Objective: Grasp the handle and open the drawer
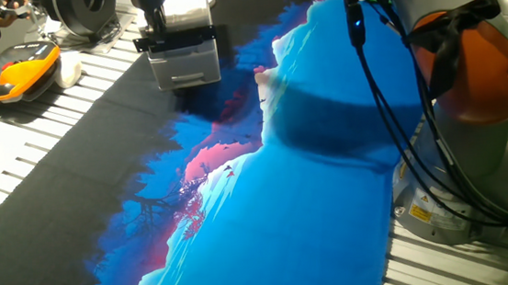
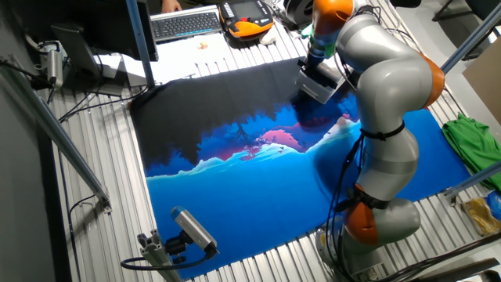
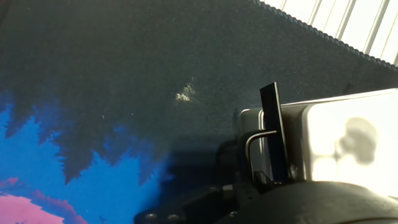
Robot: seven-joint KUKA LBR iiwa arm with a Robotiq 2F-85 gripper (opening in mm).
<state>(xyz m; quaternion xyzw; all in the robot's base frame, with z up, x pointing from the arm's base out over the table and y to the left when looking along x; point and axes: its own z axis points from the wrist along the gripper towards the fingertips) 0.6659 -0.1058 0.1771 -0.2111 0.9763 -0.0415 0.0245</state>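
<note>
The small white cabinet (image 1: 185, 65) that holds the drawer stands on the dark far end of the mat; in the other fixed view the cabinet (image 2: 316, 86) is partly behind the arm. A black handle (image 1: 191, 37) runs across its upper front. My gripper (image 1: 159, 33) comes down from above onto the left part of that bar; its fingers reach the bar, but their gap is hidden. In the hand view the handle (image 3: 273, 124) stands as a thin black strip on a metal bracket next to the white box (image 3: 348, 137). I see no fingertips there, only the dark hand body below.
A blue, pink and black printed mat (image 1: 285, 186) covers the table. An orange-and-black case (image 1: 13, 73) lies at the far left; the case (image 2: 246, 19) sits beside a keyboard (image 2: 184, 23). Black cables (image 1: 387, 85) hang by the arm's base. A green cloth (image 2: 473, 145) lies off the mat.
</note>
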